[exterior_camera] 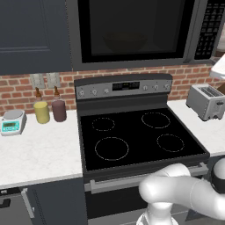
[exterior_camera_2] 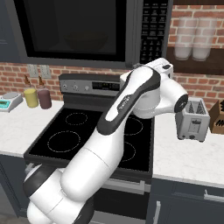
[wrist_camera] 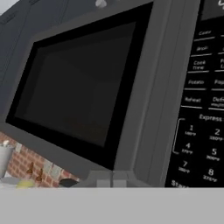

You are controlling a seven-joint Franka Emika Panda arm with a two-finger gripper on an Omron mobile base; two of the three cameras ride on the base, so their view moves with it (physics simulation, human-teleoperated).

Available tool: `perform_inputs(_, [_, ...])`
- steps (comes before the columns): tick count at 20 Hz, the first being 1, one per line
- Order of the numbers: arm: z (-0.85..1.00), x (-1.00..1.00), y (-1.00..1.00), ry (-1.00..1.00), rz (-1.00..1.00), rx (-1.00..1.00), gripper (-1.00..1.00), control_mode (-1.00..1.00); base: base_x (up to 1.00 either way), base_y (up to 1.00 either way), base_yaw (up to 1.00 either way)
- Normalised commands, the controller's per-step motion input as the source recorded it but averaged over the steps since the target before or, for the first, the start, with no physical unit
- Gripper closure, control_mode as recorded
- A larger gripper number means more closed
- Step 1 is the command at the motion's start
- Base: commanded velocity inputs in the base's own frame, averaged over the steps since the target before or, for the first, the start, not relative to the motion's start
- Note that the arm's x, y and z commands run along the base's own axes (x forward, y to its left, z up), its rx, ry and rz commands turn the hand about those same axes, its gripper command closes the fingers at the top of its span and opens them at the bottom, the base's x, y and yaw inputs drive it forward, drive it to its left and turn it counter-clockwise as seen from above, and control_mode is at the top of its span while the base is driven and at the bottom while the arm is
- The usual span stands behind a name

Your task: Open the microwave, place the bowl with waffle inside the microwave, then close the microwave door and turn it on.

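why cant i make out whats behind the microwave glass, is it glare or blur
No glare: in both base views the microwave door glass is dark-tinted, showing only a faint bowl outline. The hand view sits close and soft, so the window is murky and the microwave's button labels blur.

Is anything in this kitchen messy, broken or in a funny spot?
Nothing stands out. The microwave door is shut, the toaster and two canisters stand upright on the counter, and nothing has spilled.
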Motion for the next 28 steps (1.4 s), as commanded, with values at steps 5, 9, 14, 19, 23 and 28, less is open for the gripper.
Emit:
perform_inputs(5, [0.05, 0.0, -0.01, 0.0, 0.02, -0.09, 1.0, -1.0, 0.0, 0.0, 0.0])
perform_inputs(9, [0.34, -0.04, -0.16, 0.0, 0.0, -0.01, 1.0, -1.0, 0.0, 0.0, 0.0])
perform_inputs(14, [0.02, -0.03, -0.01, -0.03, 0.0, 0.0, 1.0, -1.0, 0.0, 0.0, 0.0])
perform_inputs(19, [-0.02, 0.0, 0.0, -0.08, -0.03, -0.04, 1.0, -1.0, 0.0, 0.0, 0.0])
perform_inputs(23, [0.0, 0.02, 0.0, -0.01, -0.07, -0.17, 1.0, -1.0, 0.0, 0.0, 0.0])
perform_inputs(28, [0.0, 0.09, 0.0, 0.0, -0.12, -0.27, 1.0, -1.0, 0.0, 0.0, 0.0])
